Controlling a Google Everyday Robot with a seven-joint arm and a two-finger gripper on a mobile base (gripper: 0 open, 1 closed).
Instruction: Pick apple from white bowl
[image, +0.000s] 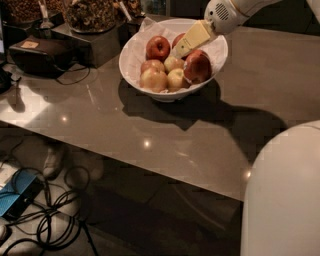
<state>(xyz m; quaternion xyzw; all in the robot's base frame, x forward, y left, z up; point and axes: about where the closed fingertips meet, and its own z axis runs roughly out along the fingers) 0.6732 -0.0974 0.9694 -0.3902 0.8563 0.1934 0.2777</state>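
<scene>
Hovering above the wide white paper-lined bowl (165, 94), the pale yellow gripper (181, 50) slants down to the left; whether it is open or closed cannot be told. The round deep-red apple (197, 66) lies in the bowl's right side, just beside the gripper.

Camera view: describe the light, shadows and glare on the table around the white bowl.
In the camera view, the light is dim and warm; the white bowl casts a dark shadow on the table that stretches toward the lower right; small glare spots dot the tabletop nearer the camera; the claw hangs brightly lit over the bowl's right side, next to the apple.
</scene>
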